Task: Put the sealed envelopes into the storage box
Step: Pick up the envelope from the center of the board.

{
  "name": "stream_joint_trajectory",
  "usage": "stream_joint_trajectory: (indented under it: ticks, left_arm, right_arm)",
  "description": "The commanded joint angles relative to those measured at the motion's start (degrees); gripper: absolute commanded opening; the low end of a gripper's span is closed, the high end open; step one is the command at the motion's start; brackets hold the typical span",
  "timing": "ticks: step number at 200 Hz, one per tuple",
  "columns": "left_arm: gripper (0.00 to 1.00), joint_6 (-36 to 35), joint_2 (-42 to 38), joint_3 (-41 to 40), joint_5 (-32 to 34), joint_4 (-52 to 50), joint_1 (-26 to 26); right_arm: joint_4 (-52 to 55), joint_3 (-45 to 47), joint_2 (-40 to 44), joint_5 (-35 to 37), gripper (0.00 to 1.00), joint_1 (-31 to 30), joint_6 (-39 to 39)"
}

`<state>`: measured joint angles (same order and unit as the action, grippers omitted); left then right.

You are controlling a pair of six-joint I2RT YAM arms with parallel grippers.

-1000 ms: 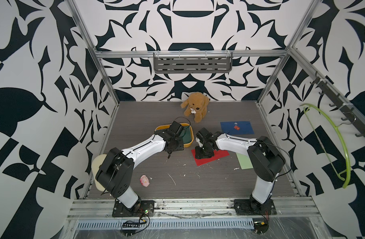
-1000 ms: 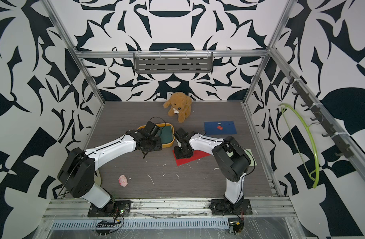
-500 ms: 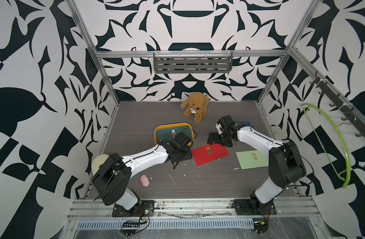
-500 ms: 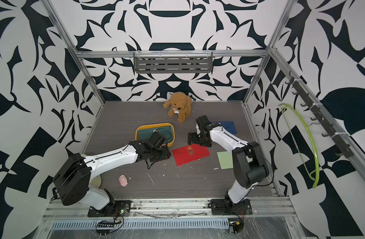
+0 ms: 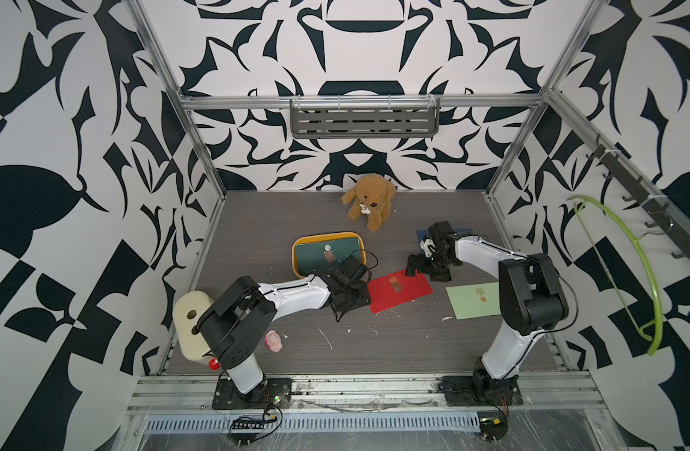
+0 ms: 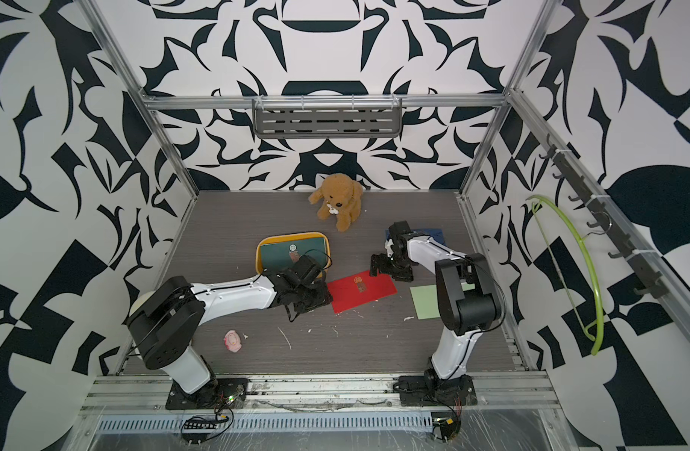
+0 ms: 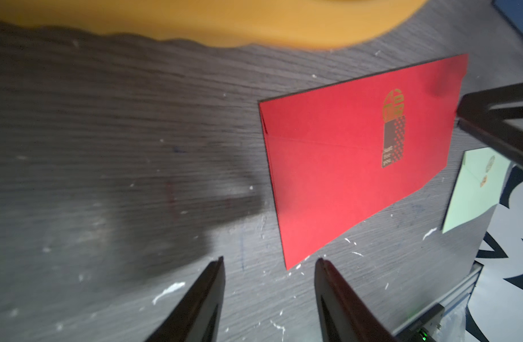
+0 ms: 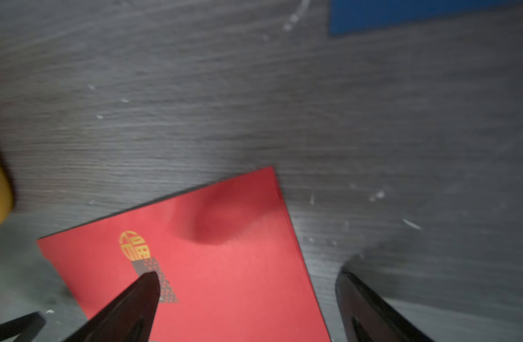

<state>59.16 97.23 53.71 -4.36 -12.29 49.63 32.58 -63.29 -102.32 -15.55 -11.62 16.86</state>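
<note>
You are working on a dark grey wood-grain table (image 5: 257,234) flecked with white scraps, boxed in by aluminium posts and black-and-white patterned walls (image 5: 355,58). A grey slotted shelf (image 5: 364,121) hangs on the back wall, and a green hanger (image 5: 648,265) hangs from the hook rail on the right wall.

The storage box (image 5: 295,255) sits mid-table with a dark green envelope (image 5: 323,255) lying flat inside it. Beyond the box, against the back wall, sits a plush dog (image 5: 370,201). Just off the box's near right corner lies the red envelope (image 5: 400,291). The pale green envelope (image 5: 474,300) lies farther out the same way. Nearer you and to the left of the box are a cream box with two holes (image 5: 189,312) and a small pink toy (image 5: 273,341).

Your left gripper (image 7: 269,260) has its jaws parted with nothing between them, over bare table by the red envelope's edge nearest the box. Your right gripper (image 8: 248,274) is spread wide and empty, above that envelope's far corner.

The left wrist covers the box's near right corner in both top views. The navy envelope (image 6: 437,233), right of the box, shows only as a strip behind the right arm. The left arm's shoulder hides part of the cream box. Both wrist views are smeared and show the box only as a yellow blur at the frame edge. You cannot tell whether anything lies under the dark green envelope.
</note>
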Motion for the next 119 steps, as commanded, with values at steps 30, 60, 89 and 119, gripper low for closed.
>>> stream_joint_trajectory:
  ticks: [30,60,89,119]
  left_arm:
    - [0.55,0.0,3.3,0.5,-1.9,1.9,0.2]
    - [0.55,0.2,4.9,0.6,-2.2,2.9,0.2]
    - [0.55,-0.4,6.3,1.0,-2.8,3.0,0.2]
    - [0.55,-0.9,6.3,0.6,-3.2,3.0,0.2]
  right_arm:
    - [-0.5,3.4,1.1,-4.2,0.99,-2.7,-1.8]
    - [-1.5,5.4,2.3,-4.6,0.99,-5.0,-0.6]
    - [-0.6,6.0,3.7,-3.9,0.99,-7.8,-1.0]
    - [0.2,6.5,5.1,-3.6,0.99,-10.4,-1.4]
